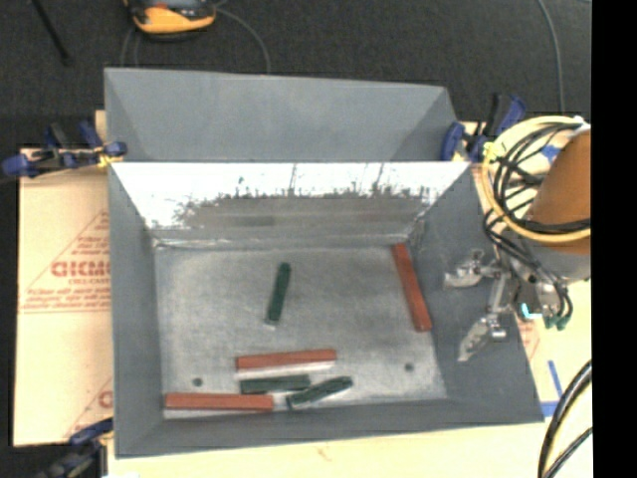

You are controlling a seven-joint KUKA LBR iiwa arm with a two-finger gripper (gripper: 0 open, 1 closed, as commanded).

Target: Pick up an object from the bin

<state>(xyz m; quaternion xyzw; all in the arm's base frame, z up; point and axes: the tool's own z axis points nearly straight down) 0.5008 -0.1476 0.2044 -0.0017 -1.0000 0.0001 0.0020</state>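
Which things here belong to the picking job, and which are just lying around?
Job:
grey bin
gripper, open over the bin's right wall
red stick nearest it
green stick mid-floor
heap of red and green sticks at the front

Lying about:
orange handheld device on the dark floor beyond the bin

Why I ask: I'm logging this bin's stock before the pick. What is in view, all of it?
red-brown sticks: 3, red-brown; one along the right wall, one front middle, one front left
green sticks: 3, dark green; one alone mid-floor, one just in front of the front-middle red-brown one, one tilted to its right
pale strip: 1, whitish; between those front-middle sticks
bin: 1, grey metal
handheld device: 1, orange and black; outside the bin, top left
arm: 1, orange cover with cables; right
pincer: 1, open, holding nothing; over the bin's right wall
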